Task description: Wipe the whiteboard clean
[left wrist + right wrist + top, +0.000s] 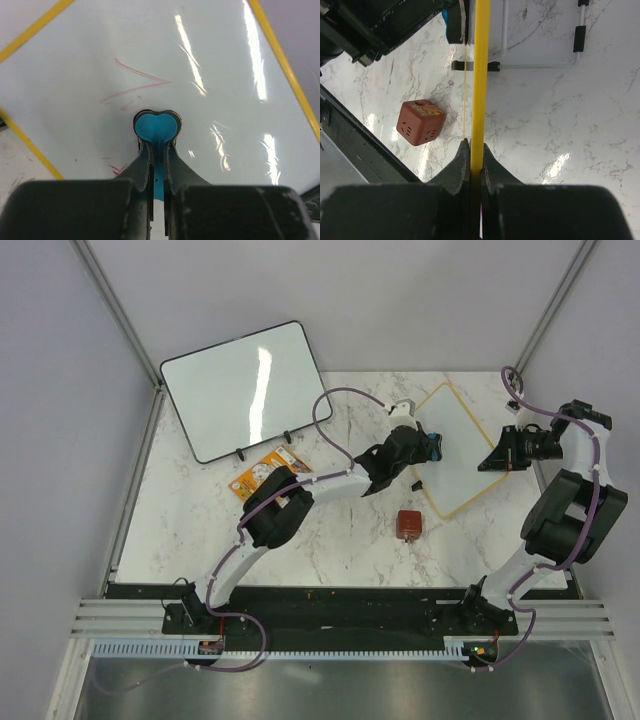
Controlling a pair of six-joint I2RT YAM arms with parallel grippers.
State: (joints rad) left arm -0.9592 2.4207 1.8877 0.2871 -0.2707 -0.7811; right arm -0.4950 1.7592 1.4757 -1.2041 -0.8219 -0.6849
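The left gripper (157,148) is pinched on a blue eraser (156,127) whose rounded tip is against the whiteboard (225,75). Only this wrist view shows the faint red strokes (136,86) just beyond the tip. The right gripper (475,151) is clamped on the board's yellow frame (481,75), seen edge-on with a red cube (420,121) nearby. From above, the glossy, glare-streaked board sits cornerwise at the marble table's (330,545) right rear.

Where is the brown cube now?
In the top view, the brown cube lies right of centre, by the near corner of the yellow-framed whiteboard.
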